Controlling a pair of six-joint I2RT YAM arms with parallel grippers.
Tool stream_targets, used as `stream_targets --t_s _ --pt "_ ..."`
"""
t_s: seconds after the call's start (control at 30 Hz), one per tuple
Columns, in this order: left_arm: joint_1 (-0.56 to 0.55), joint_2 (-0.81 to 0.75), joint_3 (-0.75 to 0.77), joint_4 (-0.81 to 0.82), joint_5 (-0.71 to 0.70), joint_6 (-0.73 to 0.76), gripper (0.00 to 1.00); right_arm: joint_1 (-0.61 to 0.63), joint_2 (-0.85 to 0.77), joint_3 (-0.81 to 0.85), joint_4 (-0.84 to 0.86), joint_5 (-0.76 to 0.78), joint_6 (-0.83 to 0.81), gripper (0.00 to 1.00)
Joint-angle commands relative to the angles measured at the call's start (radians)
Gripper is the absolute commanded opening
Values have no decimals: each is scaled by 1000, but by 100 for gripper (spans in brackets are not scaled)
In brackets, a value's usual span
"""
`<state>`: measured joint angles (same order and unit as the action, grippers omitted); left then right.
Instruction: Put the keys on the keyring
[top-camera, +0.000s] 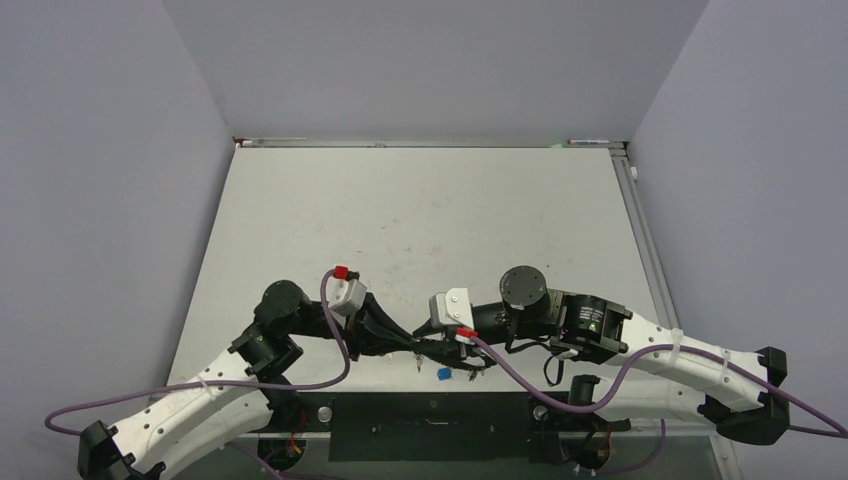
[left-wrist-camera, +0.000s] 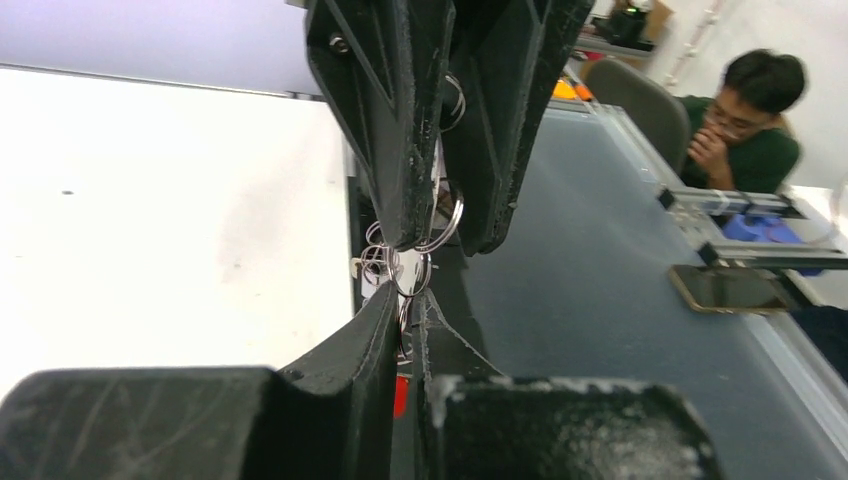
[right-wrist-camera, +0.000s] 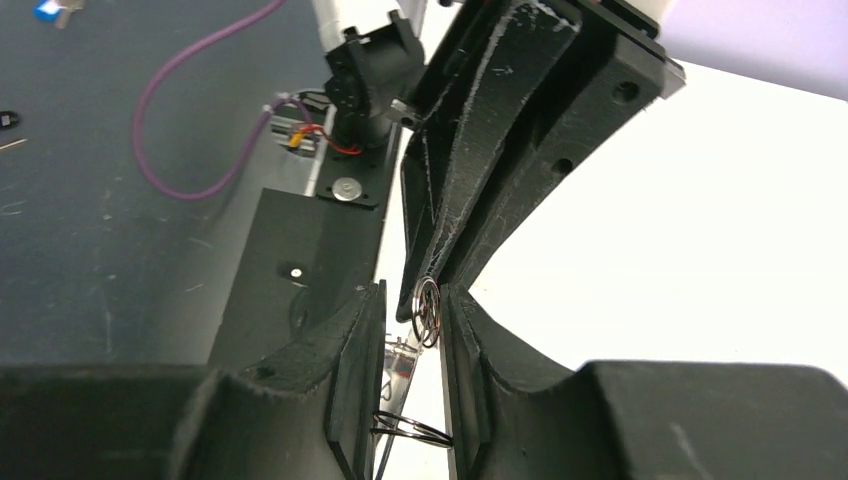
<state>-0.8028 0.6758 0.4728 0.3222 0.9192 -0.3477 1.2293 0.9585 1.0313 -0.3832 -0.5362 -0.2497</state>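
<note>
The left gripper (left-wrist-camera: 408, 300) pinches the keyring (right-wrist-camera: 428, 310) tight. The right gripper (right-wrist-camera: 412, 300) seems to hold the keys (right-wrist-camera: 410, 430): slide them on slowly.

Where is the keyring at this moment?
The keyring sits at the middle of the table's near edge in the top view, pinched between the right gripper's fingers, close against the left gripper's tips.

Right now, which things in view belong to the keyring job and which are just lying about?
Job: keyring across the jaws of the right gripper; keys pinched by the left gripper.
Lying about: phone on the dark bench; seated person behind it.
</note>
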Motion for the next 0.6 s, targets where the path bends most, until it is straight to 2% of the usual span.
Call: stream_targets --t_s 0.0,0.23,0.3,0.57 --pt "32 -35 62 -33 -159 98 0 7 -17 -9 82 65 27 13" --pt "55 -86 58 -45 -174 121 0 5 -53 -46 101 167 70 70" --pt "56 -95 56 -46 -178 125 0 5 -66 -53 98 192 81 75" --pt "64 -107 59 -64 -182 134 0 4 -120 -121 119 362 145 78"
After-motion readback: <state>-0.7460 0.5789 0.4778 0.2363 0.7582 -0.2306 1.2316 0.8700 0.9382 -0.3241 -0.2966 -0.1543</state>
